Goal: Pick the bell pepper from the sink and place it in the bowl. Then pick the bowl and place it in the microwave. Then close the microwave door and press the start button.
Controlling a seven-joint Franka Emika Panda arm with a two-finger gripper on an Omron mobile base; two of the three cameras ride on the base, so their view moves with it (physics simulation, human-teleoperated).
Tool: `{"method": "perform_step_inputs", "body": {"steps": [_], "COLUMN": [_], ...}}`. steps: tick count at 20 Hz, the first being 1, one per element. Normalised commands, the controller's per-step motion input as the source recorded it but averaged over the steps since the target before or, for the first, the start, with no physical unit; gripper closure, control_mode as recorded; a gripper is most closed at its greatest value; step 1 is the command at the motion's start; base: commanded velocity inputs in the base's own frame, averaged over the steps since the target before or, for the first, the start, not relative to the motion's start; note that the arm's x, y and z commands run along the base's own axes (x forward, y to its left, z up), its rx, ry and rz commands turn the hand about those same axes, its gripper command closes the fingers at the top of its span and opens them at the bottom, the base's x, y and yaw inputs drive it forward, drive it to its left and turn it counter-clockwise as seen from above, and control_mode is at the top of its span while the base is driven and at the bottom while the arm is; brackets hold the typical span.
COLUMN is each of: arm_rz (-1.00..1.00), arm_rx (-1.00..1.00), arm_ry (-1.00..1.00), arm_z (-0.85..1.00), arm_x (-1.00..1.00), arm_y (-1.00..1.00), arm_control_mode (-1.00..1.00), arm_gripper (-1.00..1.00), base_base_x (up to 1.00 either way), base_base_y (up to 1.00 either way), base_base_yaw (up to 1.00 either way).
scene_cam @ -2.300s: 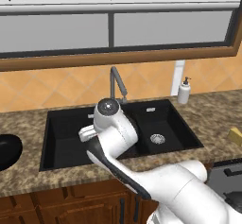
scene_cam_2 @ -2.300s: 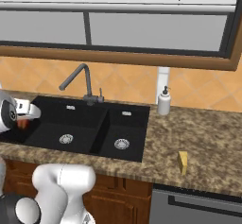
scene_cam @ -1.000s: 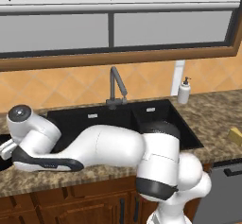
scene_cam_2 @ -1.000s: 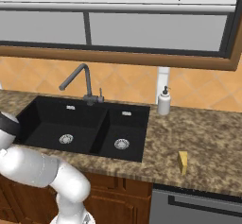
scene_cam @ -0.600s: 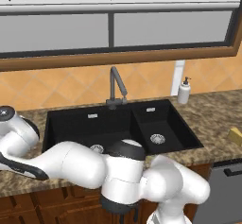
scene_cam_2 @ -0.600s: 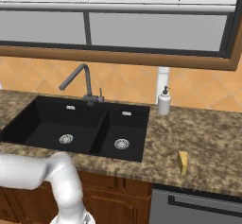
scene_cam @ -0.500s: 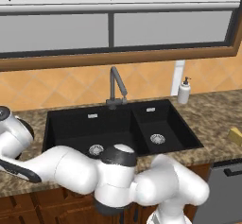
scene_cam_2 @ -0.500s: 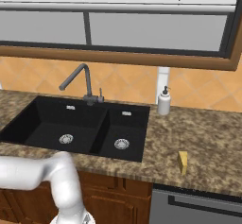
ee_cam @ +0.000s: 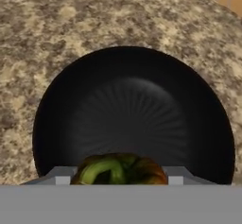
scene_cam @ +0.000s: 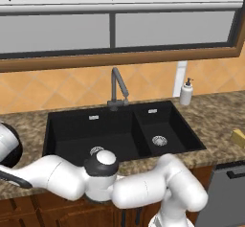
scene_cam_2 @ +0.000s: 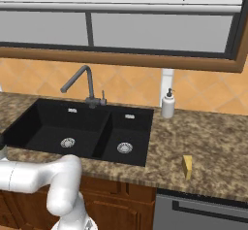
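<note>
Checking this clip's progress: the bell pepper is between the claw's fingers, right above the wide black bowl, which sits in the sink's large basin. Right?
Not quite. The bowl sits on the speckled granite counter, not in the sink; the hand view shows stone all around it. The bell pepper is indeed at the claw, above the bowl.

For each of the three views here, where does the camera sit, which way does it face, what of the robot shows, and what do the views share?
Left base view: behind the arm's left, facing the sink; white arm crosses the bottom.
Right base view: behind its right, facing the same sink and faucet; arm at lower left.
Hand view: on the hand, looking down into the bowl on the counter; gripper holds the bell pepper.
Shared: both base views show sink, faucet, soap bottle.
</note>
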Motion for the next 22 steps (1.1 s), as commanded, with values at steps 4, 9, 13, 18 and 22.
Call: {"method": "perform_step_inputs", "body": {"steps": [4, 9, 13, 18, 22], "arm_rz": [0.01, -0.02, -0.13, -0.27, -0.47], "arm_rx": [0.02, 0.05, 0.05, 0.17, 0.45], "arm_ry": [0.01, -0.02, -0.16, -0.16, -0.01], "arm_z": [-0.5, -0.18, -0.01, 0.0, 0.39], "arm_x": [0.08, 0.2, -0.08, -0.53, -0.4], "arm_y": [0.0, -0.2, -0.18, -0.26, -0.62], "arm_control_mode": [-1.0, -1.0, -1.0, -1.0, -1.0], "arm_gripper": [-1.0, -1.0, -1.0, -1.0, -1.0], "base_base_x": [0.0, 0.0, 0.0, 0.0, 0.0], "base_base_y": [0.0, 0.0, 0.0, 0.0, 0.0], "base_base_yaw": [0.0, 0.0, 0.0, 0.0, 0.0]}}
